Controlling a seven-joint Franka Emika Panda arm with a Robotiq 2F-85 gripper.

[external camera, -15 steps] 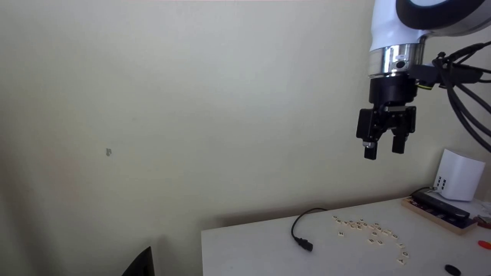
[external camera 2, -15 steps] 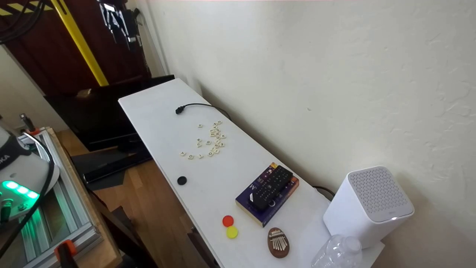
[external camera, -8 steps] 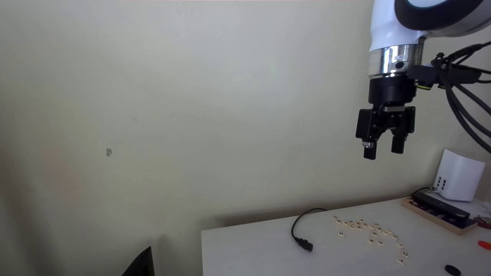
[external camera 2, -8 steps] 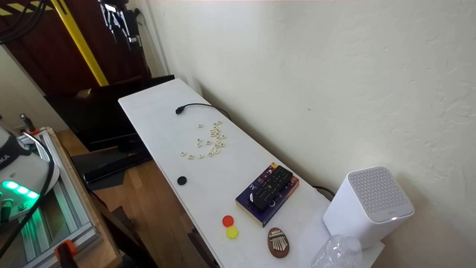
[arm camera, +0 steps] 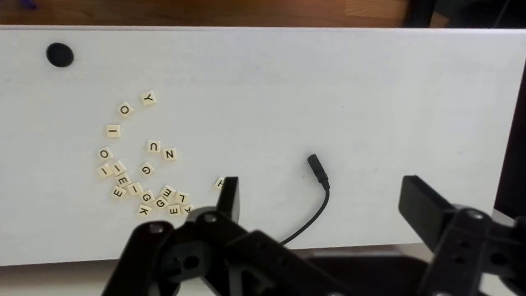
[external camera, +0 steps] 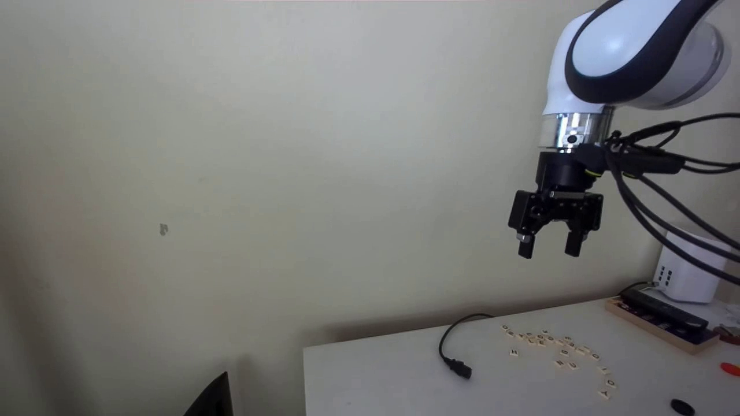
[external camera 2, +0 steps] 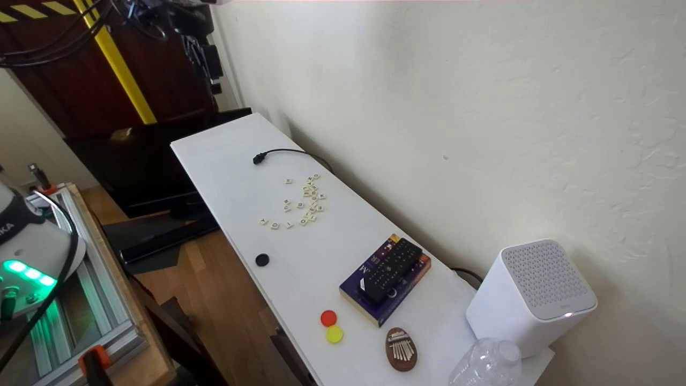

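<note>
My black gripper (external camera: 549, 247) is open and empty, fingers pointing down, high above the white table (external camera: 370, 375). Its open jaws also frame the wrist view (arm camera: 324, 193). A black cable with a plug end (arm camera: 316, 166) lies on the table and shows between the fingers in the wrist view; the gripper is well above it. The plug also shows in both exterior views (external camera: 459, 368) (external camera 2: 259, 158). Several cream letter tiles (arm camera: 148, 98) lie scattered to the left in the wrist view. One tile with an H (arm camera: 219, 183) is partly hidden behind the left finger.
A black disc (external camera 2: 262, 260) lies near the table's edge. Further along are a book (external camera 2: 351, 287) with a black remote (external camera 2: 394, 268) on it, a red disc (external camera 2: 328, 318), a yellow disc (external camera 2: 334, 334), a brown thumb piano (external camera 2: 401, 354), a white box (external camera 2: 546, 279) and a clear bottle (external camera 2: 487, 364). A wall runs behind.
In the last half second my gripper has moved down and to the left in an exterior view, tilting slightly, its jaws still open. The things on the table have not moved.
</note>
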